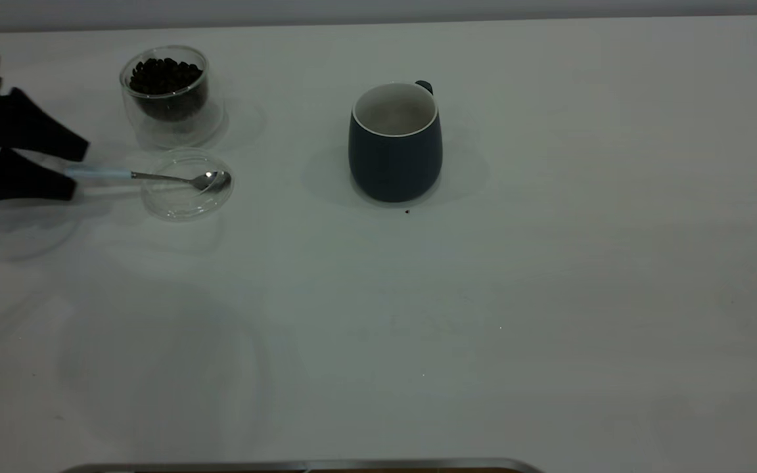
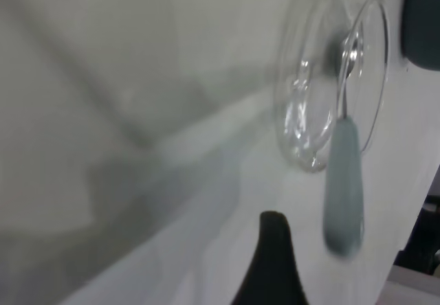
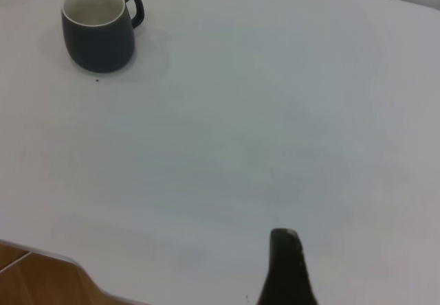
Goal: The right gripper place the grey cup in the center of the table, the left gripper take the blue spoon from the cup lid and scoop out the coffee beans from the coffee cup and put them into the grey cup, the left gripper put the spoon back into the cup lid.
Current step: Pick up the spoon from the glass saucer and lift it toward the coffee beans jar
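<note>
The grey cup [image 1: 395, 157] stands upright near the middle of the table [image 1: 549, 295], its inside off-white; the right wrist view also shows the cup [image 3: 96, 44], far from that gripper. At the far left the coffee cup [image 1: 171, 125] holds coffee beans [image 1: 165, 75]. In front of it lies the cup lid [image 1: 184, 200], with the blue spoon [image 1: 155, 176] resting bowl-down in it and its handle pointing left. My left gripper [image 1: 79, 171] is open, its fingertips on either side of the handle's end [image 2: 342, 202], not touching. My right gripper [image 3: 357, 277] is open and empty, with one finger showing.
A dark speck [image 1: 407, 211] lies just in front of the grey cup. A metal-edged strip [image 1: 299, 466] runs along the table's near edge. In the right wrist view the table's edge [image 3: 41, 253] drops off to a wooden floor.
</note>
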{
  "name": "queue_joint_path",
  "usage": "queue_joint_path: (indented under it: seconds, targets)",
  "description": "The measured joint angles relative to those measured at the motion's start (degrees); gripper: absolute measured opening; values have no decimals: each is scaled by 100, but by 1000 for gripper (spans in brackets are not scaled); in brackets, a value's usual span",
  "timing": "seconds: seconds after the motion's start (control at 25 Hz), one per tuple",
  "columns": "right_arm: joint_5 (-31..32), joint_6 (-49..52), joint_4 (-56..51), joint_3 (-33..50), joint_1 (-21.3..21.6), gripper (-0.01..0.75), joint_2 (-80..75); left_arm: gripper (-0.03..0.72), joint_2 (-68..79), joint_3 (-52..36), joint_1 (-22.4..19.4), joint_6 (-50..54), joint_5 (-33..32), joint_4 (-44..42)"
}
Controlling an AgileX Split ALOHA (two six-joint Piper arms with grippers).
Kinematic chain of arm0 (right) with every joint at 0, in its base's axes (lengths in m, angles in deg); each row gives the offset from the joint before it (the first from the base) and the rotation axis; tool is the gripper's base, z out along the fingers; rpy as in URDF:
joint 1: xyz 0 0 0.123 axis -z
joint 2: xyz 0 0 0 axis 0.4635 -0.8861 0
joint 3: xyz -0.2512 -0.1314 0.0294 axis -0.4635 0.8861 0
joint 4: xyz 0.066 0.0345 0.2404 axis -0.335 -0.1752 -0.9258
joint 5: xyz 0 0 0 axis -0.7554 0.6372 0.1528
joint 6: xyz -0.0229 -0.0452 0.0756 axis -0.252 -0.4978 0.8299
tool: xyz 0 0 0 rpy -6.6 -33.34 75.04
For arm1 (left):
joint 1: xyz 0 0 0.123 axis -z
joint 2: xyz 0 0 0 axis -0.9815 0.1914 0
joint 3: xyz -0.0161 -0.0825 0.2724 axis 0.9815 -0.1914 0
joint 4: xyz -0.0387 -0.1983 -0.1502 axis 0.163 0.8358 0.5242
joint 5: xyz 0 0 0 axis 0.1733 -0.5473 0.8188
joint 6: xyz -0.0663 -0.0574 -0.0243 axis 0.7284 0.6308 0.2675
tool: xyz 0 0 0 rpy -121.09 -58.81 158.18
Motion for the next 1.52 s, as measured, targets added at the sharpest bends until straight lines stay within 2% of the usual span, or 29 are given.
queue_joint_path:
  seconds: [0.4,0.52,0.68,1.0,1.2,1.36,1.52]
  targets:
    - [0,0,0,0,0,590,0,670,261,270,322,59,-1,302]
    - [0,0,0,0,0,590,0,635,340,270,351,59,-1,346]
    - [0,0,0,0,0,590,0,546,355,270,356,80,-1,380]
    - [0,0,0,0,0,590,0,300,355,270,356,80,-1,451]
    - [0,0,0,0,0,590,0,172,355,270,356,80,-1,457]
    - [0,0,0,0,0,590,0,121,329,281,356,94,-26,489]
    - [0,0,0,0,0,590,0,122,249,465,356,138,-15,419]
